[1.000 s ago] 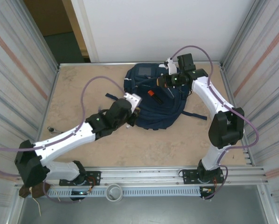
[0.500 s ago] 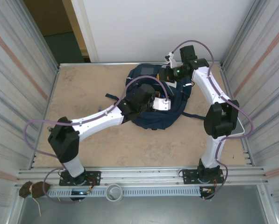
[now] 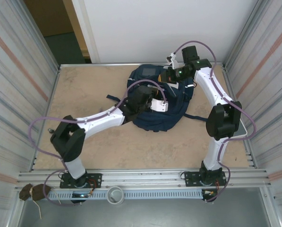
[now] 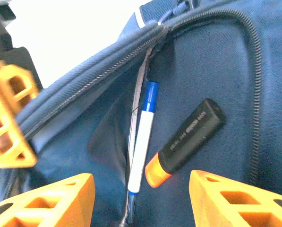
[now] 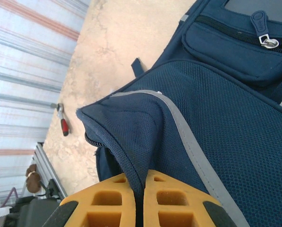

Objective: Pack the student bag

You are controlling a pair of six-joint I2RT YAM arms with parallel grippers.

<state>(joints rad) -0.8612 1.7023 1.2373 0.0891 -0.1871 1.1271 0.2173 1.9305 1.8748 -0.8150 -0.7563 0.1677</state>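
Loading stationery into student bag [image 3: 155,101], far-centre on worktop [image 3: 84,90]. Left hand [image 4: 141,191] released over open pocket [image 4: 110,135]; pen [image 4: 143,137] and marker [image 4: 188,142] inside. Right hand [image 5: 143,196] clenched on flap edge [image 5: 126,151]. Next, probably: withdraw left for another item.

The student bag [image 3: 157,120] — navy, w/ thin grey stripes — is lying flat toward 12 o'clock on the table [image 3: 84,90], slightly right of ctr, main zip gaping open, dark straps trailing out at 9 and 4 o'clock.
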